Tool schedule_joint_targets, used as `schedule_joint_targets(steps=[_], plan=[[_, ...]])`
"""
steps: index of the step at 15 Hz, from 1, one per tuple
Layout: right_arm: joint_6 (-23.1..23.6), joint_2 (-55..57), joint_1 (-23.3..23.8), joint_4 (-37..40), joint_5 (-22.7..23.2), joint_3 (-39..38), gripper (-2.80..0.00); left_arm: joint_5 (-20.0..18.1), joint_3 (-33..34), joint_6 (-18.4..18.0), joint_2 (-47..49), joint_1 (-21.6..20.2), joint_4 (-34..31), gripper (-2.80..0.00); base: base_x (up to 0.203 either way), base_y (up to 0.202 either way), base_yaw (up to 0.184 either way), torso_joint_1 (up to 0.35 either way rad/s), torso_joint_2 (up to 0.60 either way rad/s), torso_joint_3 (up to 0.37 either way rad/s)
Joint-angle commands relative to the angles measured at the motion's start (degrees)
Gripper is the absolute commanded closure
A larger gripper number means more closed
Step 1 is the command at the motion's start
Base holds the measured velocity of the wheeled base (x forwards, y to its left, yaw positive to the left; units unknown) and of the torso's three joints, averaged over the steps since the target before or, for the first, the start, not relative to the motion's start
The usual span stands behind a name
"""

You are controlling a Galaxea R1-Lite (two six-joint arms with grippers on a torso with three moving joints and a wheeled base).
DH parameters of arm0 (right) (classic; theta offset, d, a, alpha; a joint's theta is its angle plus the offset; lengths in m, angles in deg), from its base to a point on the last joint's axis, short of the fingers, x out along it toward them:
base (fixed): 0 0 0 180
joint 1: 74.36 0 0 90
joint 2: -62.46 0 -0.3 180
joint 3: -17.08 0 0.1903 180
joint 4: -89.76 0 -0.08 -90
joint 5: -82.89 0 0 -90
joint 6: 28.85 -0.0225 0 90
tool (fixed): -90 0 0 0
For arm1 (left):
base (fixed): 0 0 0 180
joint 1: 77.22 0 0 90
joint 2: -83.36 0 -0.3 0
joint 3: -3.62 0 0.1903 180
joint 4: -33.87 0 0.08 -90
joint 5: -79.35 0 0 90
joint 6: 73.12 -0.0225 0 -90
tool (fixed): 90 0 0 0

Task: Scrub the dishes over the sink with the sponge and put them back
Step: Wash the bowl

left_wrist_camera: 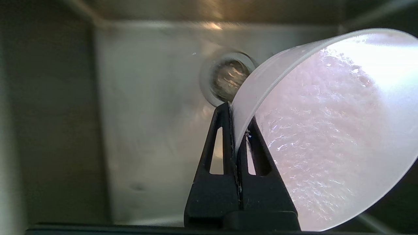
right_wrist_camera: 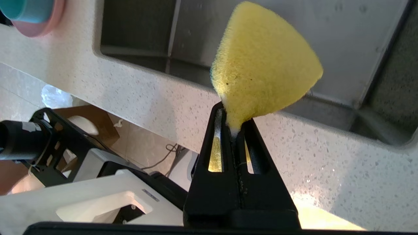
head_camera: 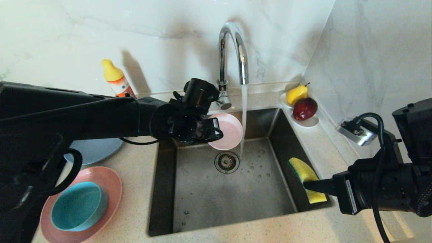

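Pale bowl rinsing under the tap, sponge waiting at the sink's right edge.

The left gripper (left_wrist_camera: pixel 240 130) is clenched on the rim of the pale pink-white bowl (head_camera: pixel 226 131), holding it tilted over the sink (head_camera: pixel 229 189) right beside the water running from the faucet (head_camera: pixel 233 50). The right gripper (right_wrist_camera: pixel 233 127) pinches the yellow sponge (head_camera: pixel 305 179) over the right side of the basin, well apart from the bowl, so no scrubbing contact shows. On the counter to the left sit the teal bowl (head_camera: pixel 79 206) inside the pink plate (head_camera: pixel 104 182), with the grey-blue plate (head_camera: pixel 98 148) behind. I judge this to be dish 1 of 4 in hand; whether the other 3 are already washed I cannot tell.
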Motion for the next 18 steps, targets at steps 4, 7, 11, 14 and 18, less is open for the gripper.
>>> schedule_joint_targets(steps=[4, 7, 11, 14, 18], plan=[[-0.12, -0.24, 0.07, 0.05, -0.04, -0.63, 0.00, 14.33, 7.80, -12.13, -3.96, -2.86, 10.47, 0.00, 0.000, 0.000, 0.000, 0.000, 0.00, 0.000], [-0.12, 0.14, 0.07, 0.05, 0.05, -0.72, 0.00, 16.98, 11.64, -18.74, -4.72, -4.10, 22.09, 0.00, 0.000, 0.000, 0.000, 0.000, 0.00, 0.000], [-0.12, 0.20, 0.07, -0.12, 0.05, -0.99, 0.00, 16.27, 24.48, -22.97, -6.29, -4.47, 44.67, 0.00, 0.000, 0.000, 0.000, 0.000, 0.00, 0.000], [-0.12, 1.23, 0.07, -0.12, 0.05, -1.07, 0.00, 11.60, 34.83, -23.49, -10.97, -4.49, 58.15, 0.00, 0.000, 0.000, 0.000, 0.000, 0.00, 0.000], [-0.03, 1.93, 0.07, -0.30, 0.14, -0.90, 0.00, 2.95, 44.22, -23.97, -17.65, -4.53, 70.75, 0.00, 0.000, 0.000, 0.000, 0.000, 0.00, 0.000]])
